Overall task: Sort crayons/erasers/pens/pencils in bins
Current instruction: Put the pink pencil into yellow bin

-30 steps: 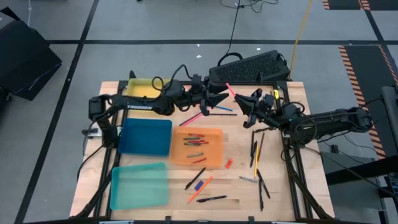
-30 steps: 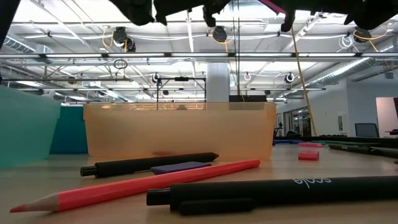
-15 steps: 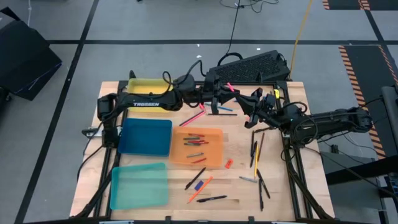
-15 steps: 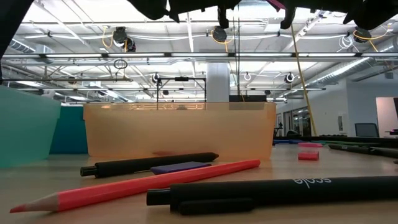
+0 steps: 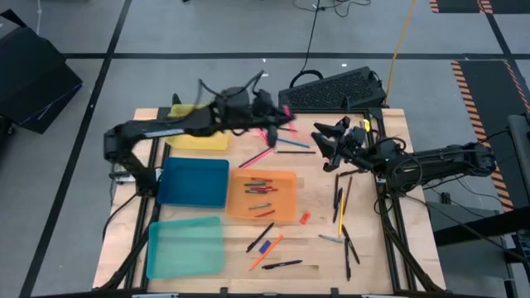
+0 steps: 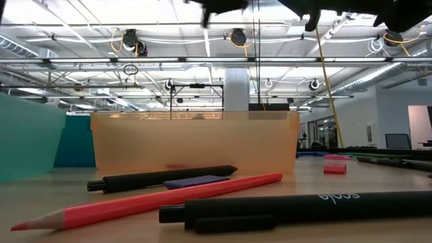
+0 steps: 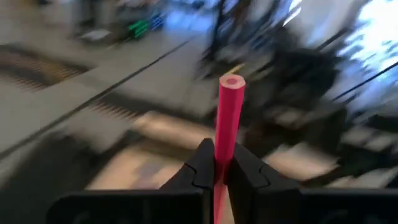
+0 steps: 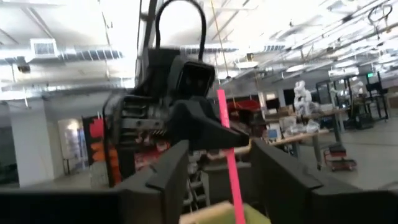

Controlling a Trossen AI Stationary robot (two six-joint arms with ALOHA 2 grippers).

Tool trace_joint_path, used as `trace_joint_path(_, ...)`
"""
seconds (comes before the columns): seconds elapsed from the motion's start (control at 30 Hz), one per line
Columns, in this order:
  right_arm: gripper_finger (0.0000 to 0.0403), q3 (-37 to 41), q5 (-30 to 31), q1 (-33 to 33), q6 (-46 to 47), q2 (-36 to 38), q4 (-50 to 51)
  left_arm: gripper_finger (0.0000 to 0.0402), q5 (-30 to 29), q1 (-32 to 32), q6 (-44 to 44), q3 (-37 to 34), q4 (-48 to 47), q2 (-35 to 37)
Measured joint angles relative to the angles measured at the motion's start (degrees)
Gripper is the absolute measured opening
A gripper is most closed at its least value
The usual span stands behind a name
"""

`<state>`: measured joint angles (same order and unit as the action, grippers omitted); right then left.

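Grey workshop floor with black tape lines surrounds the wooden bench [image 5: 364, 257], and the low view looks past it into a bright hall of ceiling trusses and lamps. On the bench sit the yellow bin [image 5: 197, 126], the dark blue bin [image 5: 195, 182], the teal bin [image 5: 184, 247] and the orange bin [image 5: 263, 197], which holds several crayons [image 5: 259, 186]. Loose pens [image 5: 340, 201] lie toward the right side, a red eraser [image 5: 305, 218] just off the orange bin's corner, and more pens and a red pencil [image 6: 148, 201] lie near the front edge.

Compared with half a second ago, the left arm has swung back toward the yellow bin, taking the pink pencil [image 7: 227, 118] away from the right claw [image 5: 325, 141], which has stayed where it was, its fingers spread with nothing between them.

The left claw [image 5: 280, 116] is pinched on the pink pencil, which stands up past the fingertips. It hangs above the bench's back part, between the yellow bin and the right claw, well apart from the latter.
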<state>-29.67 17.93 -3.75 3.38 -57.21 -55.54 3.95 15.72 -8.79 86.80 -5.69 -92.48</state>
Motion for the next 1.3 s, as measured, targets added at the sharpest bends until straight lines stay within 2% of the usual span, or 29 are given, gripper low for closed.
trace_joint_path(0.17,0.0213,-1.4,0.0,1.6,1.1,-0.2,11.0,0.0019,-12.9,4.9,2.8,0.0,-27.9,6.7)
trace_joint_path(0.33,0.0216,-11.8,0.0,5.1,-0.6,-3.0,28.5,0.0019,-20.1,13.7,9.0,0.0,-55.0,6.2)
trace_joint_path(0.47,0.0209,-22.5,-0.2,6.6,-2.6,-8.7,44.0,0.0019,-22.3,21.3,14.8,-0.8,-65.0,2.4)
trace_joint_path(0.63,0.0206,-29.5,-0.6,4.3,3.5,-16.0,56.4,0.0021,-24.0,28.1,21.0,-6.3,-60.9,-1.0)
trace_joint_path(0.77,0.0206,-34.4,-1.3,1.1,14.1,-21.6,65.9,0.0030,-23.7,29.6,24.6,-10.8,-56.6,-3.1)
trace_joint_path(0.83,0.0206,-38.1,-2.9,0.2,15.5,-24.3,69.3,0.0031,-23.4,29.3,26.5,-12.9,-55.8,-3.9)
trace_joint_path(0.93,0.0206,-44.0,-3.7,-0.6,13.4,-28.7,74.0,0.0024,-20.3,28.9,28.9,-15.4,-52.5,-4.2)
trace_joint_path(1.07,0.0206,-48.0,-9.9,-4.7,10.9,-33.7,79.3,0.0030,-17.5,28.5,31.0,-18.7,-48.3,-4.1)
trace_joint_path(1.13,0.0206,-48.1,-13.0,-7.2,10.4,-35.4,81.1,0.0048,-17.5,28.4,31.7,-20.3,-47.0,-4.1)
trace_joint_path(1.2,0.0206,-48.1,-13.6,-9.6,8.1,-37.0,83.7,0.0072,-17.5,28.4,32.3,-21.4,-46.0,-4.1)
trace_joint_path(1.3,0.0206,-48.1,-13.5,-13.1,0.1,-39.2,88.9,0.0112,-17.5,28.2,32.6,-22.4,-45.9,-4.1)
